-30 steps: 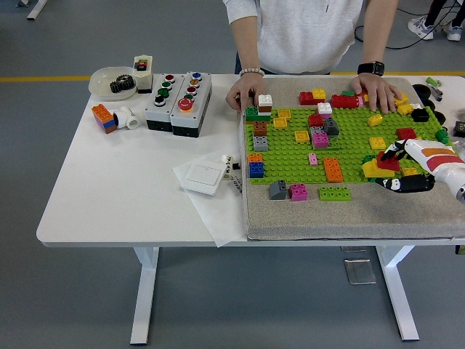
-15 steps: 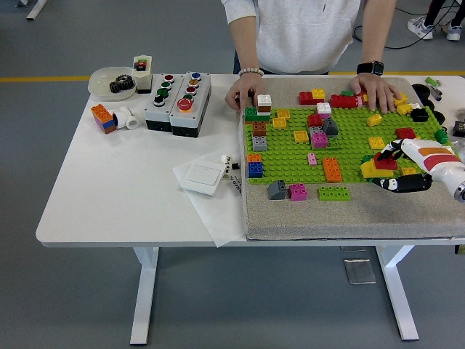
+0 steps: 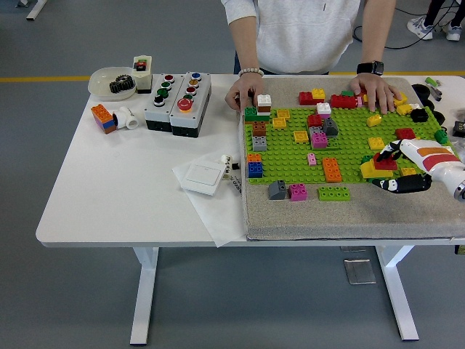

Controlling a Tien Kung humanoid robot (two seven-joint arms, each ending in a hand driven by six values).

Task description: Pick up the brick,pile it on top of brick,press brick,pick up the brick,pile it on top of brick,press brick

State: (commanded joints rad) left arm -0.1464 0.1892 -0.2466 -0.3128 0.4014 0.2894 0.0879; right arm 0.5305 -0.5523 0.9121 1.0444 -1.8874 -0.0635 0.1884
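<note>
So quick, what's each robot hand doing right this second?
Left hand: not in view.
Right hand: fingers curled around the red brick sitting on the yellow brick near the green baseplate's front edge.

One high head view, facing forward and down.
We see most of the tabletop [image 3: 109, 182] from moderately far, near edge at bottom, person [image 3: 305, 33] opposite.

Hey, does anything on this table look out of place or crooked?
The white paper sheet under the wall switch lies askew, one corner hanging over the table edge. The bricks are just scattered.
</note>
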